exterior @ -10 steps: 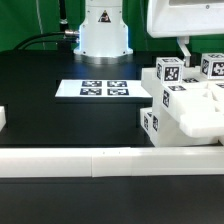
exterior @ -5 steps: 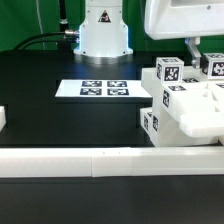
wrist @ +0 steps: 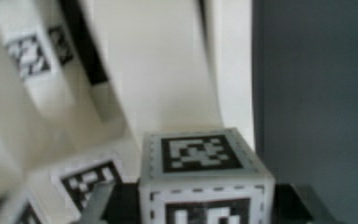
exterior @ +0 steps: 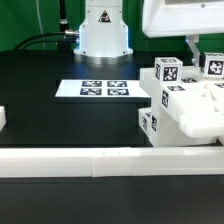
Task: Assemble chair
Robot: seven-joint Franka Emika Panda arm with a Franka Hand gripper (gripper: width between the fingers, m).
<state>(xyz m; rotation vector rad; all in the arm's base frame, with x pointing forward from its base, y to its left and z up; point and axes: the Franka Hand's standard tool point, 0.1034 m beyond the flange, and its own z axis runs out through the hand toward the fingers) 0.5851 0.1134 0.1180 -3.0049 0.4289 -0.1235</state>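
Note:
The chair's loose white parts (exterior: pixel 185 110), chunky slabs and square posts with black-and-white tags, are clustered at the exterior view's right. My gripper (exterior: pixel 203 52) comes down from the top right onto a tagged square post (exterior: pixel 213 65) at the back of that cluster. In the wrist view the same post (wrist: pixel 202 160) fills the gap of the gripper (wrist: pixel 204 212), with a dark finger (wrist: pixel 108 205) tight against each side. The gripper is shut on the post. White slabs with tags (wrist: pixel 43 55) lie beyond it.
The marker board (exterior: pixel 105 89) lies flat at mid-table. A long low white rail (exterior: pixel 90 160) runs along the near edge. The arm's base (exterior: pixel 103 30) stands at the back, and a small white piece (exterior: pixel 3 118) sits at the left edge.
The jaws have closed from wide open onto the square post. The post has stayed in about the same place.

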